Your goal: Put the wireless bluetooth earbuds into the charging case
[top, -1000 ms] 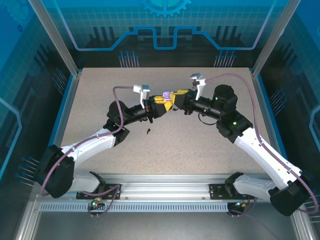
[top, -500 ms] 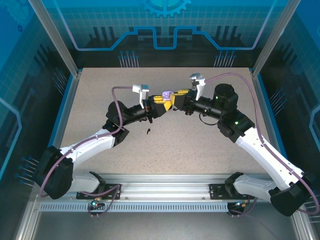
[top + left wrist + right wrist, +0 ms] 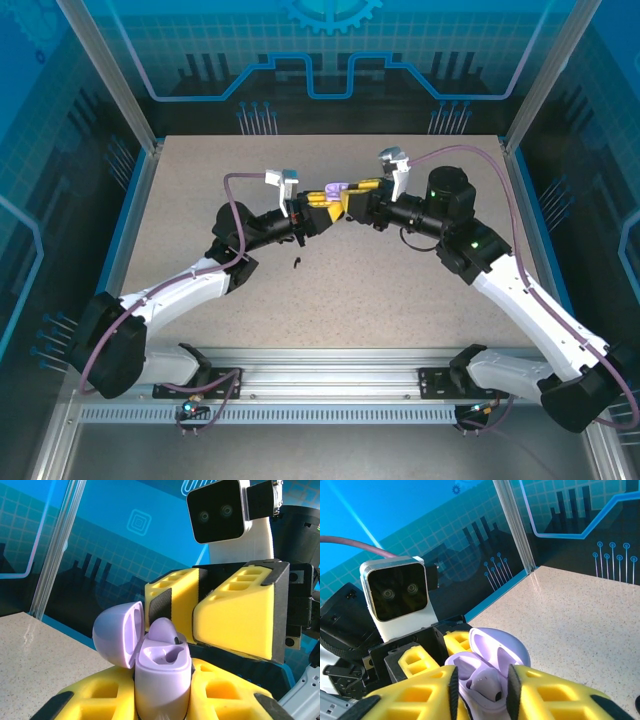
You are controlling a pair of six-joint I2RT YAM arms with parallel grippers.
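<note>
The left gripper clamps the open lavender charging case steady; the right gripper releases 1 lavender earbud into it.

The speckled beige table carries two tiny black earbuds — lying loose, one just nearward of the left gripper.

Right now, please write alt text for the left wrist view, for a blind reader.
An open lavender charging case is clamped in the left gripper, a lavender earbud in one well. Yellow fingers of the right gripper flank the earbud, its camera above.
</note>
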